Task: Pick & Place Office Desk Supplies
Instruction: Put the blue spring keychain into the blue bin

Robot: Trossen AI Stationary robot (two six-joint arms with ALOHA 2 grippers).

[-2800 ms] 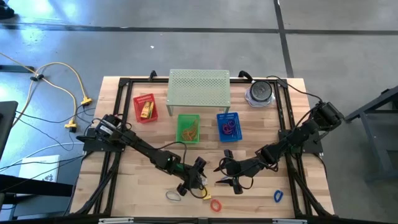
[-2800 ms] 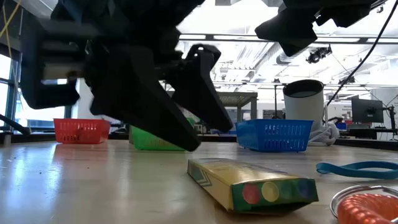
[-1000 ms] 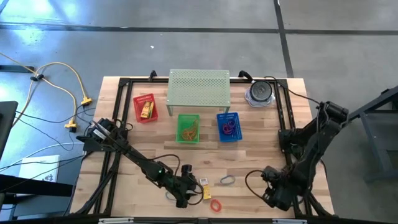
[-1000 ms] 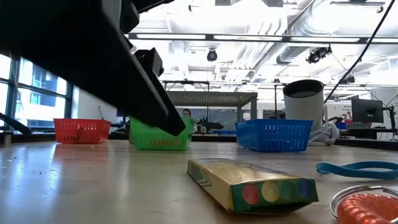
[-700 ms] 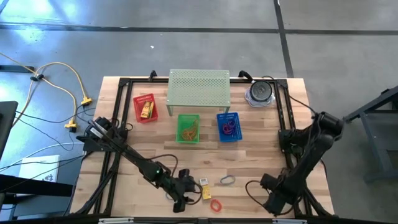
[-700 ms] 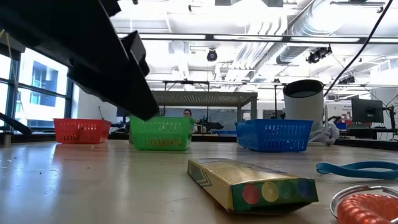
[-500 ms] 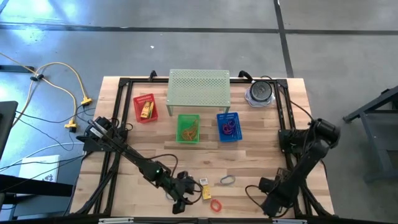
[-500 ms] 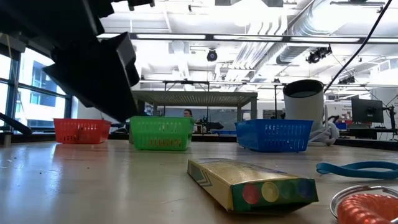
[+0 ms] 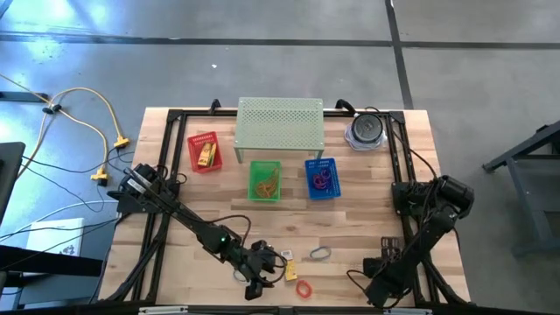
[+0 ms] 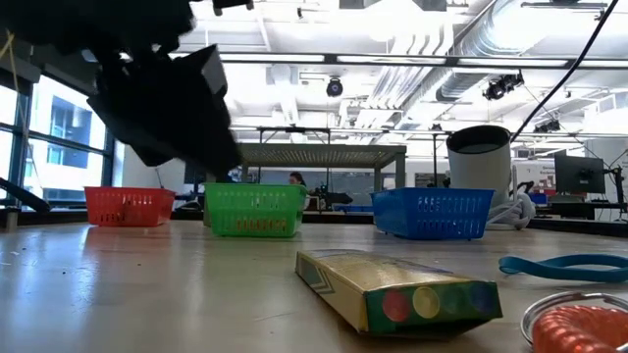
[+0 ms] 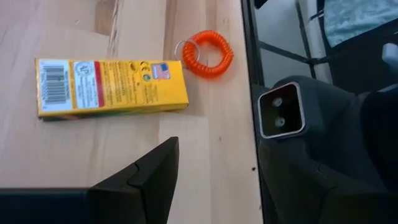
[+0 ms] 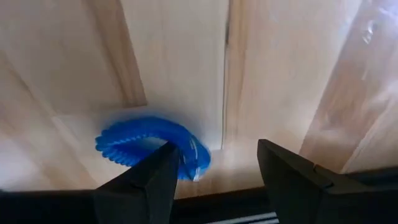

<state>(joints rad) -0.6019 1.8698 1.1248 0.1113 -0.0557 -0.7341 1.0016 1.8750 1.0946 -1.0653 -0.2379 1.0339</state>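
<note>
Take the green basket [image 9: 265, 180] as your landmark; it sits mid-table between the red basket [image 9: 204, 151] and the blue basket [image 9: 320, 178], just in front of the pale shelf [image 9: 280, 123].

Left gripper [image 9: 256, 278]: you find it low at the table's front edge, well in front of the green basket and slightly to its left. Its wrist view shows the fingers [image 11: 140, 180] spread with bare wood between them; nothing pinched. The yellow packet [image 11: 111, 88] lies flat just ahead of the fingers, and the orange coil loop [image 11: 208, 53] sits just beside the packet's far end, not clearly touching it. From above, the packet [image 9: 288, 270] lies just right of this gripper, with the orange loop [image 9: 304, 288] nearer the front edge.

Right gripper [image 9: 382, 282]: you see it at the front right corner, well away from the green basket. Its fingers [image 12: 152, 180] are spread over the blue coil loop [image 12: 153, 147], which lies on the wood; one finger overlaps the loop's end, but you cannot tell whether it touches it.

Other supplies: a grey loop [image 9: 320, 253] lies on the wood in front of the blue basket, near the packet. You see purple and red loops [image 9: 322, 181] inside the blue basket, a yellow packet [image 9: 206, 155] in the red one, and orange-brown items [image 9: 267, 183] in the green one.
</note>
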